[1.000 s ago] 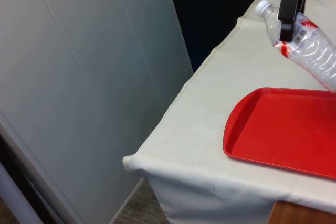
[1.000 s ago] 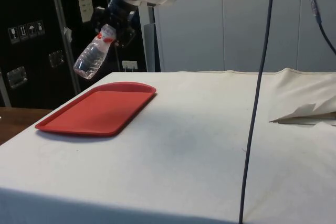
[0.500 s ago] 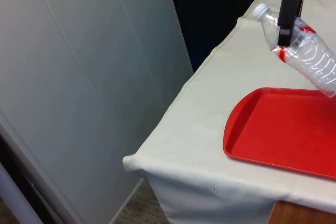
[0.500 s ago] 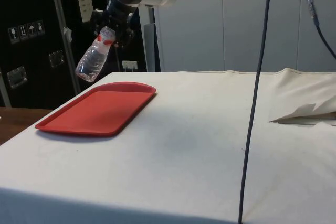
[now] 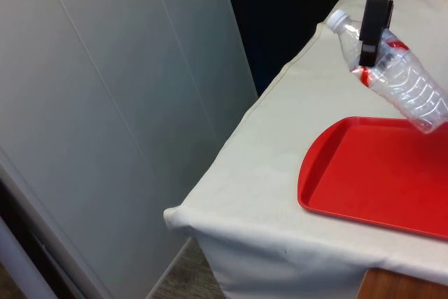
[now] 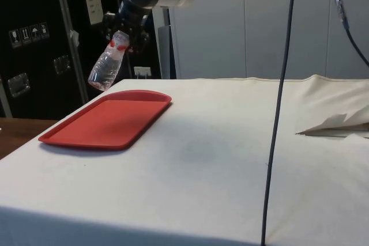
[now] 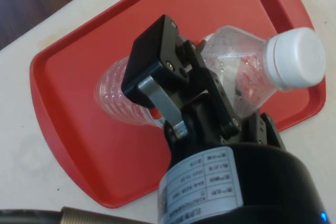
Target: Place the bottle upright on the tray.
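— Bottle (image 5: 392, 75) first: where is it?

— Held in the air above the tray (image 5: 378, 180), touching nothing but the gripper (image 5: 369, 45). It is clear plastic with a white cap (image 5: 339, 19) and a red band near the shoulder. It hangs tilted, cap up and towards the front view's left, base down and towards the front view's right.

— How do the jaws stand?

— Closed narrow on the bottle's upper part, by the red band. In the wrist view one black finger (image 7: 157, 61) lies across the clear body (image 7: 236, 77), with the cap (image 7: 295, 59) sticking out past it.

— And the base?

— In the side view the bottle (image 6: 107, 66) hangs with its base above the tray's (image 6: 109, 122) far end, clear of the red surface.

— What about the tray itself?

— Red, flat, with a low rim and rounded corners. It lies on the white cloth (image 6: 230, 159) near the table's edge. In the wrist view it (image 7: 68, 129) lies beneath the bottle.

— Anything else on the table?

— In the side view a black cable (image 6: 279, 108) hangs down in front, and the cloth is folded up into a crease (image 6: 334, 122) at the right.
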Robot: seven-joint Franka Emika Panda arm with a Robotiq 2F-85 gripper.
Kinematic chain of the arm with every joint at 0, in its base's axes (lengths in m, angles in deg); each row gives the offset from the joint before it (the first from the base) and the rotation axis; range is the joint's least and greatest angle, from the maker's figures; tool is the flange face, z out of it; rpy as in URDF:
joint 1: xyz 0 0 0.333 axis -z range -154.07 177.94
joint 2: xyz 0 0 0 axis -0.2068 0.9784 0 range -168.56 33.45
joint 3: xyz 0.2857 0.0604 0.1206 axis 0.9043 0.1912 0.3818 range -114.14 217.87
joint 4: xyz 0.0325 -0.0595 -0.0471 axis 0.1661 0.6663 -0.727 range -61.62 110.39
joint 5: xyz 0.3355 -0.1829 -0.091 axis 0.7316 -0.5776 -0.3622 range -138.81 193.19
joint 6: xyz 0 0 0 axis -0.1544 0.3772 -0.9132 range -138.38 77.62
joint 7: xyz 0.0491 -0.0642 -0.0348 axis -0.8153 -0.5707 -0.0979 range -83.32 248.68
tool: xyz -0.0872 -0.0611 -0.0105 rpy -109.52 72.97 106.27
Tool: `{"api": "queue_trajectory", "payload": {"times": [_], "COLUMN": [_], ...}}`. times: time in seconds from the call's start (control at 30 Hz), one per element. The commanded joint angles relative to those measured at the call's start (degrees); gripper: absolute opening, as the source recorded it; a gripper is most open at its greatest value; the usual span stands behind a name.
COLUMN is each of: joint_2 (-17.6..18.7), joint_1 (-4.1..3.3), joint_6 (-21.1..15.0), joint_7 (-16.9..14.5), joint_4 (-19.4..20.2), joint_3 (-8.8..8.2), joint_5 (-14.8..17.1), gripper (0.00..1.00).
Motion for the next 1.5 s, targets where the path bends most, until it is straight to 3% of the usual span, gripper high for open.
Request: {"api": "queue_trajectory", "payload": {"times": [0.0, 0.1, 0.13, 0.17, 0.37, 0.4, 0.43, 0.7, 0.73, 0.77, 1.03, 1.07, 1.1, 1.33, 1.37, 1.4, 1.47], "joint_2": [0.92, 1.03, 0.11, 1.09, 1.49, 0.57, 1.55, 2.29, 1.38, 2.35, 3.15, 2.23, 3.32, 4.07, 3.15, 4.18, 4.3], "joint_1": [-1.66, -1.66, 0.0, -1.6, -1.66, 0.0, -1.66, -1.66, 0.0, -1.66, -1.72, 0.0, -1.78, -1.89, -0.06, -1.89, -1.89], "joint_6": [0.46, 0.57, 0.23, 0.57, 0.8, 0.4, 0.8, 1.09, 0.63, 1.15, 1.32, 0.8, 1.32, 1.26, 0.86, 1.2, 1.2], "joint_7": [1.66, 1.72, 0.06, 1.72, 1.72, 0.06, 1.72, 1.72, 0.06, 1.72, 1.72, 0.06, 1.72, 1.66, 0.06, 1.66, 1.6], "joint_4": [0.0, -0.17, -0.11, -0.17, -0.46, -0.4, -0.52, -1.09, -1.03, -1.15, -1.83, -1.72, -1.95, -2.64, -2.58, -2.69, -2.81], "joint_3": [-2.86, -3.04, -0.17, -3.04, -3.55, -0.74, -3.61, -4.35, -1.55, -4.41, -5.16, -2.29, -5.27, -6.02, -3.04, -6.13, -6.3], "joint_5": [-0.97, -1.09, -0.11, -1.09, -1.09, -0.17, -1.09, -1.15, -0.17, -1.15, -1.38, -0.46, -1.49, -3.15, -2.46, -3.72, -4.3], "gripper": [0.0, 0.0, 0.0, 0.0, 0.0, 0.0, 0.0, 0.0, 0.0, 0.0, 0.0, 0.0, 0.0, 0.0, 0.0, 0.0, 0.0]}}
